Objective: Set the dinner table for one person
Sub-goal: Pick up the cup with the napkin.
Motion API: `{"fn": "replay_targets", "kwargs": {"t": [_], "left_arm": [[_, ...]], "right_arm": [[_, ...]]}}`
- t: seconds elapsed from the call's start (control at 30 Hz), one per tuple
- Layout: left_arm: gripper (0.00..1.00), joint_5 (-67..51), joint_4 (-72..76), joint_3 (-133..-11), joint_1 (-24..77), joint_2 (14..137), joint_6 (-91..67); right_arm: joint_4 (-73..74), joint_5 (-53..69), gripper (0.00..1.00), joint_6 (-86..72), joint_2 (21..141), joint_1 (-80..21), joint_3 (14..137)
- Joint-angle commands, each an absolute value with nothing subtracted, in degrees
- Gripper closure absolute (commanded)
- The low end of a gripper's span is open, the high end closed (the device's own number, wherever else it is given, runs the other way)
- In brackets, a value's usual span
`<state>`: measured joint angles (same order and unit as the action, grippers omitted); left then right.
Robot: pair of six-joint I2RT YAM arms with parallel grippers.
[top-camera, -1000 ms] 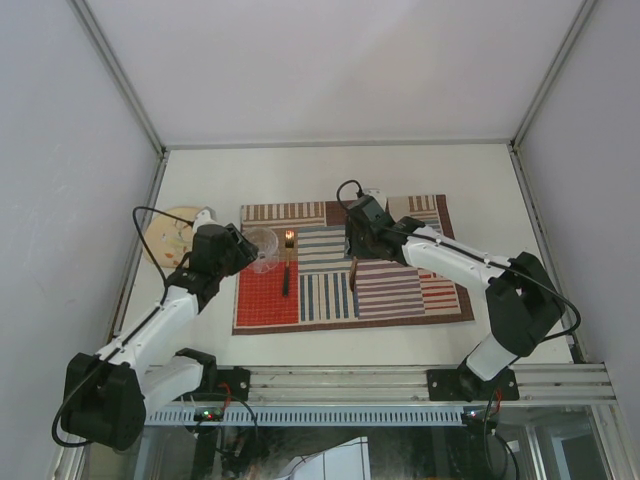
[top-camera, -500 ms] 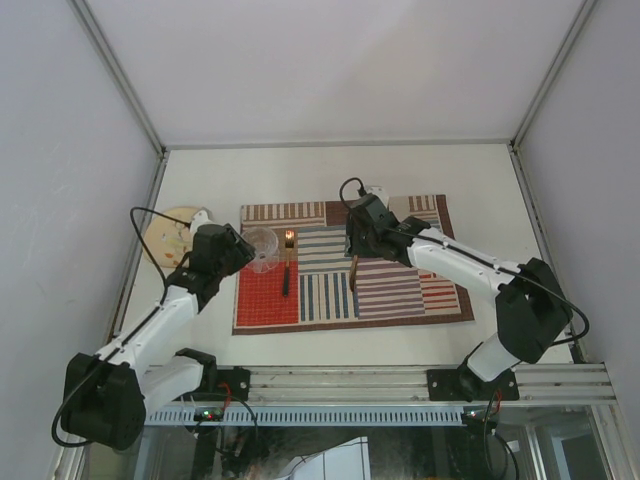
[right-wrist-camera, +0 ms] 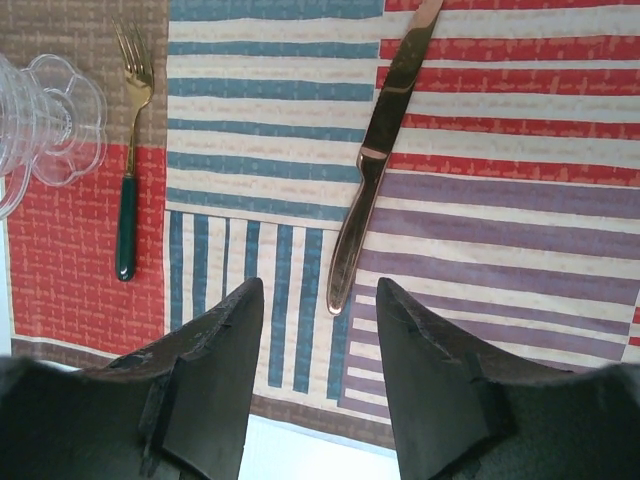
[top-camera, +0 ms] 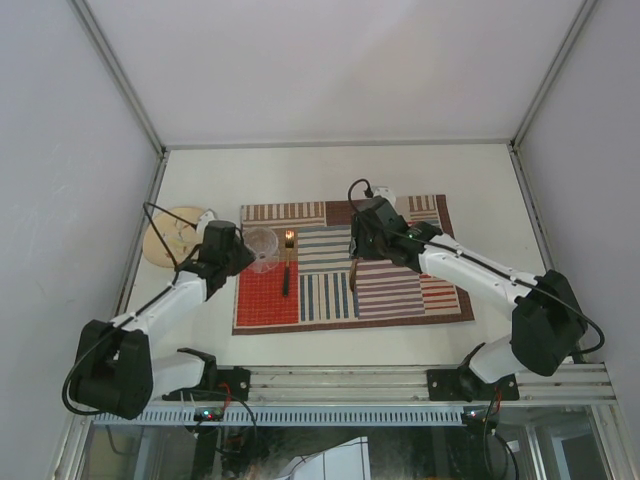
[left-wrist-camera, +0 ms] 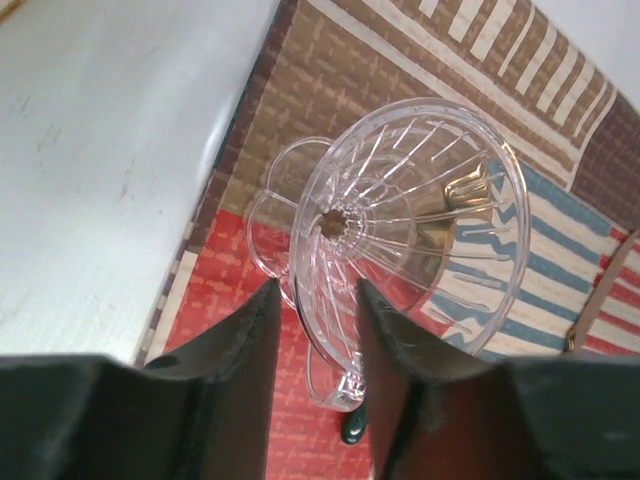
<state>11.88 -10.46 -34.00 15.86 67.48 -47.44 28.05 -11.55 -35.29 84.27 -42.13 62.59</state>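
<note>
A striped patchwork placemat [top-camera: 400, 285] lies on the white dinner table [top-camera: 300, 175]. A clear ribbed glass cup [top-camera: 263, 248] stands on the mat's left part. A gold fork with a dark green handle [top-camera: 288, 265] lies beside it, and a gold knife [top-camera: 354, 272] lies mid-mat. My left gripper [top-camera: 244, 255] is open; in the left wrist view [left-wrist-camera: 315, 290] its fingers straddle the near rim of the glass [left-wrist-camera: 410, 220] with gaps on both sides. My right gripper [top-camera: 360, 250] is open and empty, hovering [right-wrist-camera: 318, 290] above the handle end of the knife [right-wrist-camera: 375, 160].
A pale round plate [top-camera: 170, 232] lies on the table left of the mat, behind my left wrist. The fork [right-wrist-camera: 128, 190] and the glass [right-wrist-camera: 50, 125] show at the left of the right wrist view. Aluminium rails edge the table.
My left arm's elbow has moved slightly toward the mat while its gripper stays at the glass. My right gripper has shifted slightly right. The glass, fork and knife have not moved.
</note>
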Motion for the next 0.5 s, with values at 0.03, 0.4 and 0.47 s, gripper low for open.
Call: {"fn": "replay_targets", "kwargs": {"t": [0.03, 0.4, 0.47], "left_arm": [[0.8, 11.3, -6.5, -39.1, 16.1, 70.0, -48.3], [1.0, 5.1, -5.2, -45.0, 16.3, 70.9, -47.0], [1.0, 3.7, -6.0, -47.1, 16.6, 70.4, -46.7]], "right_arm": [[26.0, -11.5, 0.51, -34.4, 81.3, -42.1, 61.2], [24.6, -11.2, 0.51, -34.5, 81.5, -41.1, 59.2], [24.4, -11.3, 0.51, -34.4, 82.1, -40.8, 58.9]]}}
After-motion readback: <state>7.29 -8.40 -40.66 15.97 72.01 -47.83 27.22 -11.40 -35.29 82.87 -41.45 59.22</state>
